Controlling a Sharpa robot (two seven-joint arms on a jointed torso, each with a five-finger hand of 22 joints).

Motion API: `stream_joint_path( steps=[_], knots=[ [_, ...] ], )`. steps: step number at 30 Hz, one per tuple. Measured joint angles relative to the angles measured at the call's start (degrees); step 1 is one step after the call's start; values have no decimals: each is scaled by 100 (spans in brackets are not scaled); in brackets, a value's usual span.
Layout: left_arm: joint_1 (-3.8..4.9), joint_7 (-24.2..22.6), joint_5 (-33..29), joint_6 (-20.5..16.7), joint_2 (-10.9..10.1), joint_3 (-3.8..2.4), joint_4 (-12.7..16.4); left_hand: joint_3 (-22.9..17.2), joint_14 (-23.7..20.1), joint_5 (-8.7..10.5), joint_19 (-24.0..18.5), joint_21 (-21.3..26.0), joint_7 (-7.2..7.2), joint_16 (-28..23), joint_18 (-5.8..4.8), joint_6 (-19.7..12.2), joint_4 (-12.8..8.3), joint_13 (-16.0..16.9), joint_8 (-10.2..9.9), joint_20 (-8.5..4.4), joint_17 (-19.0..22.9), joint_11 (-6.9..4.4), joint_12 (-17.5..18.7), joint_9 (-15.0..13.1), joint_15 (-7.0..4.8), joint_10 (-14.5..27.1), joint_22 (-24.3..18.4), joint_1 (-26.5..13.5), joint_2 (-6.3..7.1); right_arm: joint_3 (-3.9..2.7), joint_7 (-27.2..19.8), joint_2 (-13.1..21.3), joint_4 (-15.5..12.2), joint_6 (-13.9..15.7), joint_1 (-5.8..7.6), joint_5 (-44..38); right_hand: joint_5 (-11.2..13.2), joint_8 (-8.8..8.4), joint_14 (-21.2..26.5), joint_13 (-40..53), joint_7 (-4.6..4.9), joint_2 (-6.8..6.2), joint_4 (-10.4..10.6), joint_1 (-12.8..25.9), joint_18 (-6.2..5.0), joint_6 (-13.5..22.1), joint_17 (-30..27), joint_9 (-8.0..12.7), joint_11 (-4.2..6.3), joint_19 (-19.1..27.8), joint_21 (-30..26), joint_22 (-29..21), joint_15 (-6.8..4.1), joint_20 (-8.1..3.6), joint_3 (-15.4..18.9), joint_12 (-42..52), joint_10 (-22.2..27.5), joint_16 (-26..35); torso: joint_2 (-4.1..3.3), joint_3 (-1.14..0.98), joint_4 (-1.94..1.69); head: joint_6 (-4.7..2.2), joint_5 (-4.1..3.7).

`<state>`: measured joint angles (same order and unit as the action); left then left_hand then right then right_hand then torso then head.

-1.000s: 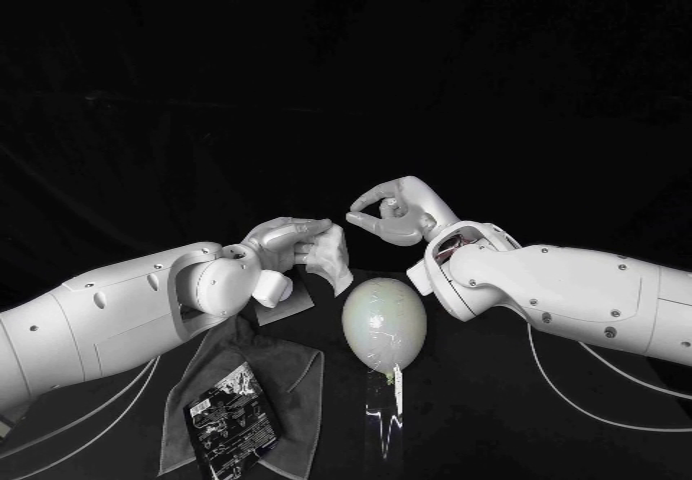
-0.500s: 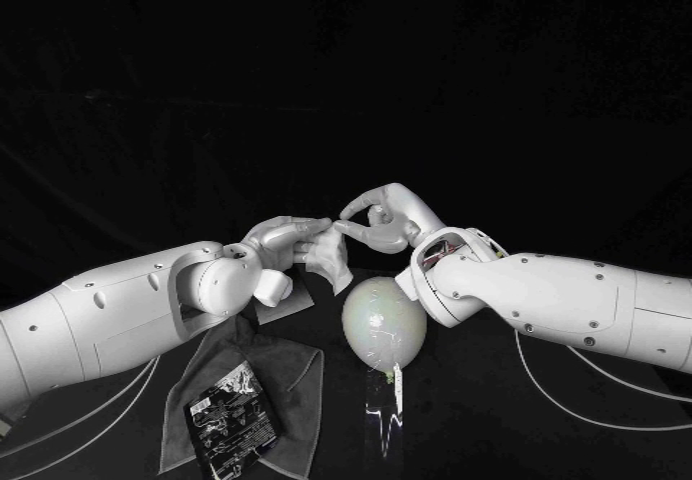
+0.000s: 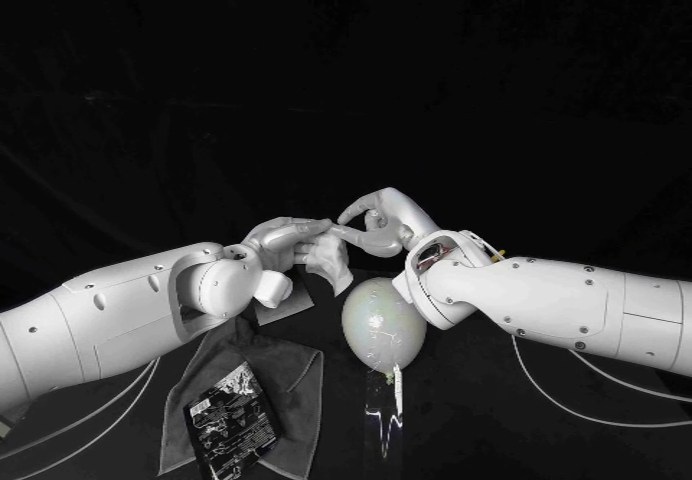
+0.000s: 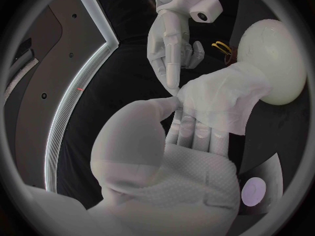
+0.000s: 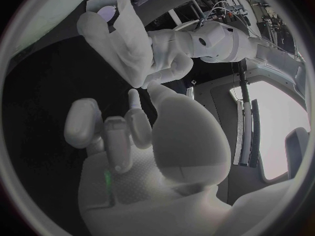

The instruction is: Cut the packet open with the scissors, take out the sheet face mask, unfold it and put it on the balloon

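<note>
My left hand (image 3: pixel 293 244) grips the folded white sheet face mask (image 3: pixel 330 268), which hangs from its fingers above the table. In the left wrist view the mask (image 4: pixel 220 102) drapes over my fingers. My right hand (image 3: pixel 379 222) reaches across from the right; one outstretched finger (image 4: pixel 172 73) touches the mask's edge beside my left hand, its other fingers loose and holding nothing. In the right wrist view the mask (image 5: pixel 125 42) hangs just beyond the right hand (image 5: pixel 131 136). The pale balloon (image 3: pixel 384 320) lies on the table below both hands. The cut black packet (image 3: pixel 231 410) lies at the front left.
A grey cloth (image 3: pixel 281 365) is spread under the packet at the front left, reaching up beneath my left wrist. The balloon's knotted neck (image 3: pixel 395 378) points toward the table's front. White cables (image 3: pixel 577 395) run across the table under the right arm.
My right hand has moved left toward my left hand, and its finger now meets the mask. The left hand, balloon and packet have stayed put.
</note>
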<state>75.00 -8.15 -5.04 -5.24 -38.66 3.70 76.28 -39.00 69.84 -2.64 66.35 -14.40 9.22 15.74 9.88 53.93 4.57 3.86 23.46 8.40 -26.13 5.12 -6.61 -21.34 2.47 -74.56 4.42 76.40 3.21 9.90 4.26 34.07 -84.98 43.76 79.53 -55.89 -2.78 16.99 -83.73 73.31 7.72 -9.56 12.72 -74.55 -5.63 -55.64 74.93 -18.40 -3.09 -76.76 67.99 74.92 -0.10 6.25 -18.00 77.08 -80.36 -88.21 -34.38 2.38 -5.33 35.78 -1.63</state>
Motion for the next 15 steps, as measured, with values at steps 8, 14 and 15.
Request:
stream_joint_path(
  steps=[8, 14, 15],
  knots=[
    [0, 0, 6, 2, 0, 0, 2, 0, 0, 0, 0, 0, -20, 0, -3, 20, 0, 0, -2, 0, -1, 0, 0, 0, 1, 0, 0, -21, 21, 0, 106, -35, 41, -3, -4, -129, 0, 0, 0, 49, -33, 46, -34, -54, 0, -44, 3, 0, 0, 1, 0, 3, 0, 1, -6, -1, 1, -13, -1, 0, 0, 10, -1],
    [0, 0, 10, 4, 3, 0, 4, 0, 0, 1, 0, 0, -20, 0, -5, 20, 0, 0, -3, 0, -9, 0, 0, -1, 2, 0, -1, -28, 28, 0, 146, -59, 43, -11, -7, -207, 0, 0, -12, 97, -56, 87, -111, -200, 1, -127, 2, -5, 32, -15, 58, 2, -12, -15, -50, 46, -31, -13, -1, -1, 0, 12, 6],
    [0, 0, 12, 4, 4, 0, 5, 0, 0, 1, 0, 0, -20, 0, -6, 20, 0, 0, -4, 0, -11, 0, 0, -1, 2, 0, -1, -37, 37, 0, 152, -64, 43, -13, -8, -221, 0, 0, -21, 100, -60, 88, -114, -201, 1, -132, 2, -9, 32, -20, 69, 2, -21, -20, -54, 54, -31, -13, -1, -1, 0, 14, 7]
  ],
)
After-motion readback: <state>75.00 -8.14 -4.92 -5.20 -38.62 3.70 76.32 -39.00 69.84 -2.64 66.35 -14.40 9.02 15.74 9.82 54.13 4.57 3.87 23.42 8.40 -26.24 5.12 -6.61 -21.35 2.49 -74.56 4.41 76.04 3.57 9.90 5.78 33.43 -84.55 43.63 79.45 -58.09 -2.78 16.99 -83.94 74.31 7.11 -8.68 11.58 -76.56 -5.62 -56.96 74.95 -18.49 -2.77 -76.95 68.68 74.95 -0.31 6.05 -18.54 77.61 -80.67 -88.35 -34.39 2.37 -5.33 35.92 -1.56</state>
